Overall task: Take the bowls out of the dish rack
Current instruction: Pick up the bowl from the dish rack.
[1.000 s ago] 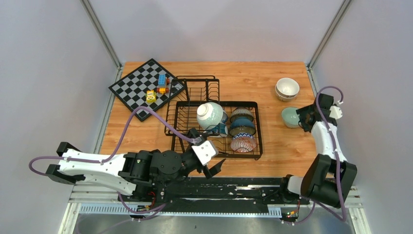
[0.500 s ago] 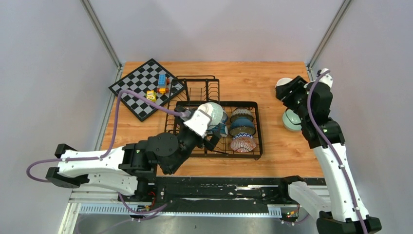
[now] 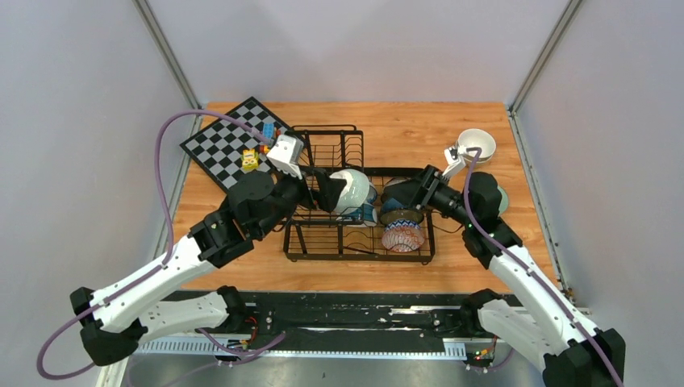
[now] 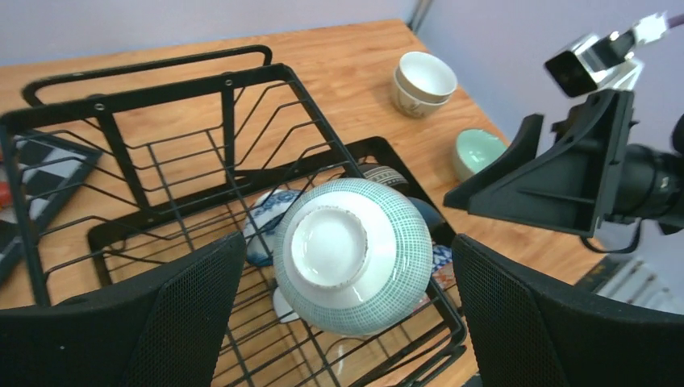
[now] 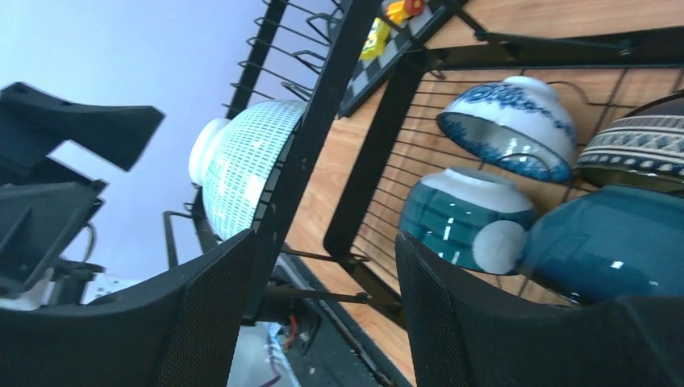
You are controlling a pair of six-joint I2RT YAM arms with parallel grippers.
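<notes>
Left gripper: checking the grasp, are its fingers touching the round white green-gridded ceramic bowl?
Apart. Left wrist view: gaps separate bowl from both fingers of left gripper.

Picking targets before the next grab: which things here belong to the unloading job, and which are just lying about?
Job: dish rack, green-gridded bowl, blue-white bowl, teal bowl, striped bowl, red-patterned bowl, stacked cream bowls, mint bowl.
Lying about: chessboard, toy blocks.

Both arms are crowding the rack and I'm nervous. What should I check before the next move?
1. Left claw open: ok.
2. Green-checked bowl sits between its jaws, foot up: ok.
3. Right claw open, holding nothing: ok.
4. Gap between the two claws over the dish rack: cannot tell, looks tight.
5. Blue-patterned bowl free of the green-checked one: cannot tell.
</notes>
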